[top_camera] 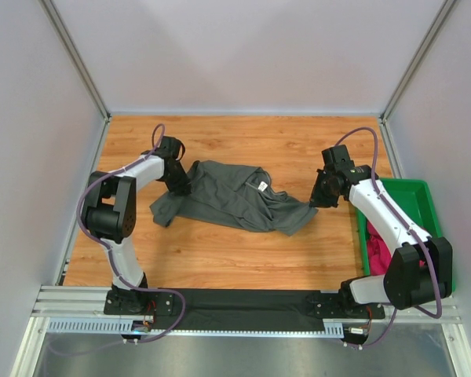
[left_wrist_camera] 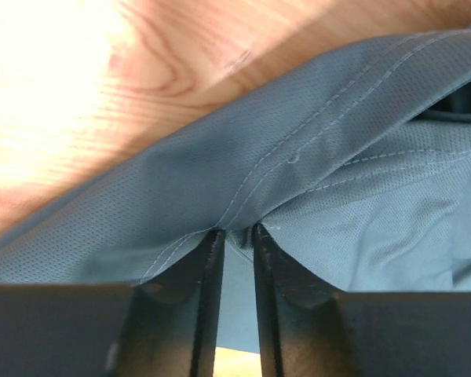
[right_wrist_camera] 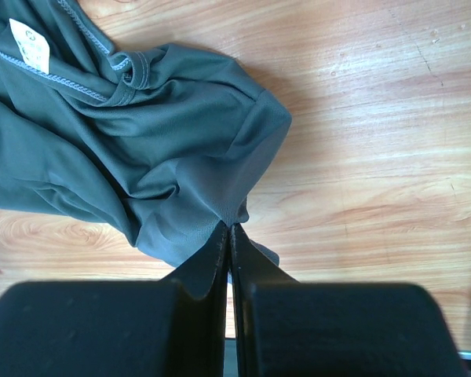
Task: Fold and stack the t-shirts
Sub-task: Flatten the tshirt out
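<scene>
The charcoal grey t-shirt lies crumpled across the middle of the wooden table, a white label near its collar. My left gripper is shut on its left edge; in the left wrist view the fingers pinch a stitched hem of the shirt. My right gripper is shut on the shirt's right corner; the right wrist view shows the fingertips clamping a fold of the shirt. The magenta-pink t-shirt lies bunched in the green tray.
The green plastic tray stands at the right edge of the table under my right arm. A black cloth strip runs along the near edge between the arm bases. White walls enclose the table.
</scene>
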